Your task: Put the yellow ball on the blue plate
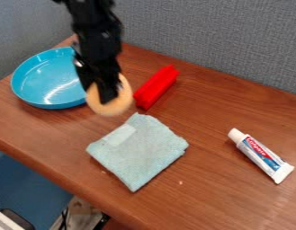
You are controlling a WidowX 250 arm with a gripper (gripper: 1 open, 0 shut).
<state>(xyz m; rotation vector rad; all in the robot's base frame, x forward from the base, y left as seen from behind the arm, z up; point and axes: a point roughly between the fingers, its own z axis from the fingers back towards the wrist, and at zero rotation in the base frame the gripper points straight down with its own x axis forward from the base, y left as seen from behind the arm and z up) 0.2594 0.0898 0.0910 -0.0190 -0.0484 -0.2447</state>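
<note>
The hand (105,87), dark and blurred, is clamped on the yellow ball (111,107), with its fingers coming down over the top; how deep each finger reaches is lost in the blur.

At the far left lies the blue plate (35,88), round and shallow with a raised rim. Its glossy inside looks slick, so a smooth ball would probably roll towards the middle or against the rim if let go from too high. A low, gentle release would suit it.

To the right of the plate, the yellow ball hangs in the hand near the plate's edge, apparently above the table (216,202). It looks smooth and matte, probably light for its size, and either firm or only slightly yielding; the picture cannot settle which. Nothing about it suggests fragility, yet its curved skin could slip from a pinch taken too near the top. The surest hold would be across its widest part, with the fingers on opposite sides and pressure moderate and even.

Further right and nearer the front lies the pale folded cloth (138,151), soft and flat. Behind it is the red block (155,87), and at the far right the toothpaste tube (261,154). None of these needs handling for this task.
</note>
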